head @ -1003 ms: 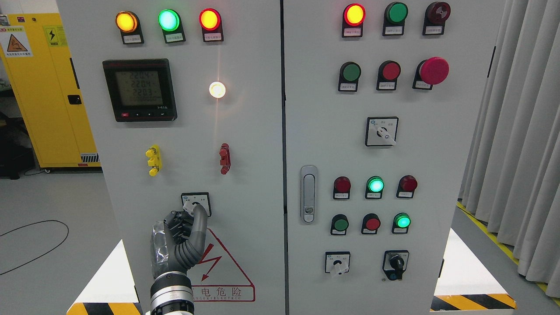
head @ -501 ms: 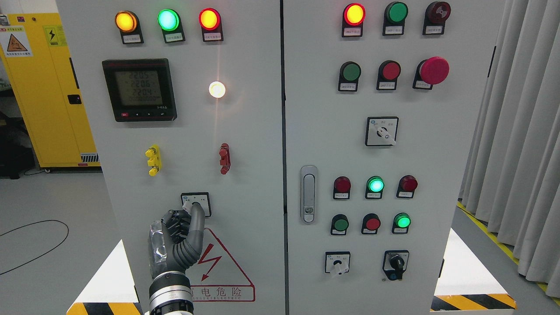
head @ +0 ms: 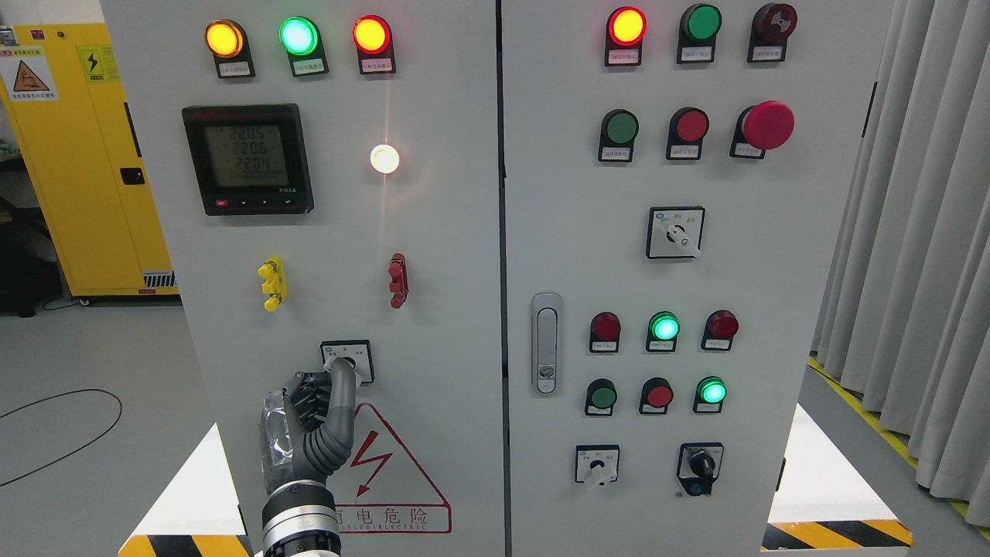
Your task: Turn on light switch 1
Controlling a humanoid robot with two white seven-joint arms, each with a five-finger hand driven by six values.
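light switch 1, a small rotary selector with a white knob on a square black-framed plate (head: 347, 361), sits low on the left door of the grey metal control cabinet (head: 448, 255), below the yellow terminal block (head: 271, 284) and the red terminal block (head: 397, 280), and just above the red-outlined triangular lightning warning sign (head: 387, 480). left hand (head: 313, 422), dark grey with jointed fingers (head: 342, 394) and a silver wrist cuff, rises from the bottom edge left of the middle; its fingers are curled close together around the white knob, one long finger lying up against the plate's lower part and the others bunched at the knob's left. higher on the same door a black digital meter with a lit screen (head: 247, 158) shows rows of digits, and a round white lamp (head: 384, 158) to its right glows brightly.
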